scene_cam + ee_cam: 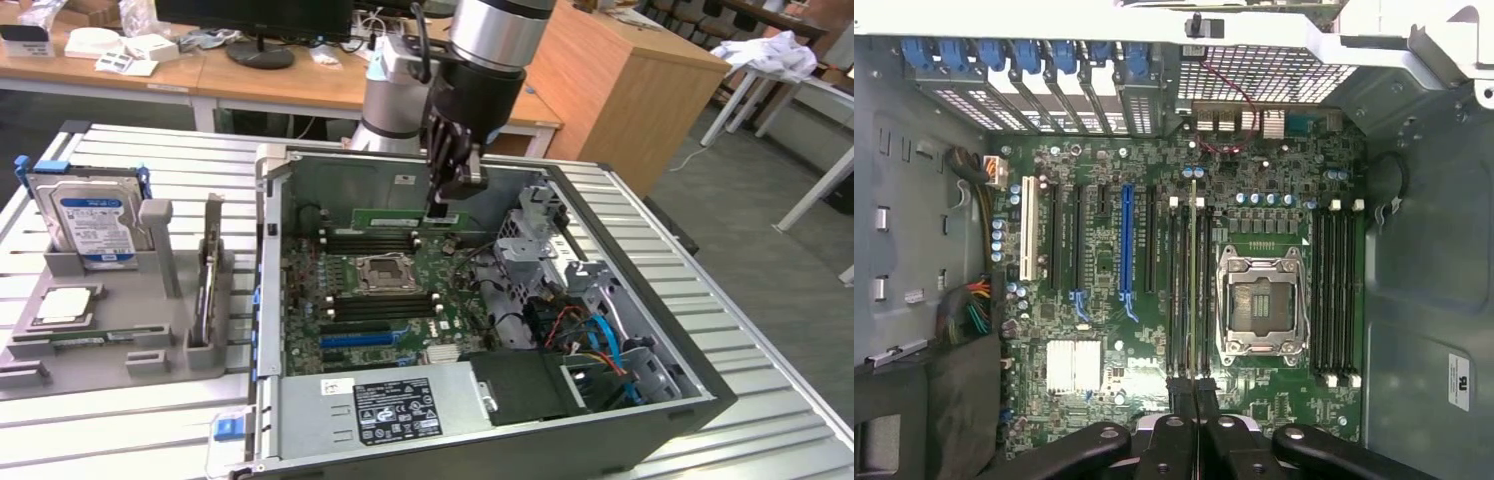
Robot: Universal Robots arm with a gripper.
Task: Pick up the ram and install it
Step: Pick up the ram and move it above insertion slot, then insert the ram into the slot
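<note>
"Green stick first: where is the long, thin green circuit-board ram (400,218)?"

"In my grip. My black two-fingered claw (442,210) is pinched shut on its upper edge, near the end toward the exterior view's right. The rest of the stick reaches out level toward that view's left, inside the open grey metal computer case (694,395)."

"So which way does it lie from you?"

"Straight below and straight ahead. Through my wrist camera the ram (1194,270) is edge-on, a thin line running away from my claw (1194,388). That line runs parallel to the long black plastic memory slots (1176,300), the bank between the square silver processor socket (1262,300) and the blue plastic expansion slot (1124,250)."

"Is it seated?"

"I judge not. From outside, the stick looks held above the green motherboard (461,268), not down in a slot. Its long axis matches the slots, so what matters is the sideways fit: which slot in that bank the edge sits over. I cannot tell that from here. The second bank of black slots (1334,300), across the socket, lies well apart from the ram's line."

"Anyone else near it?"

"No, mine is the one arm, and the stick hangs from it."
</note>
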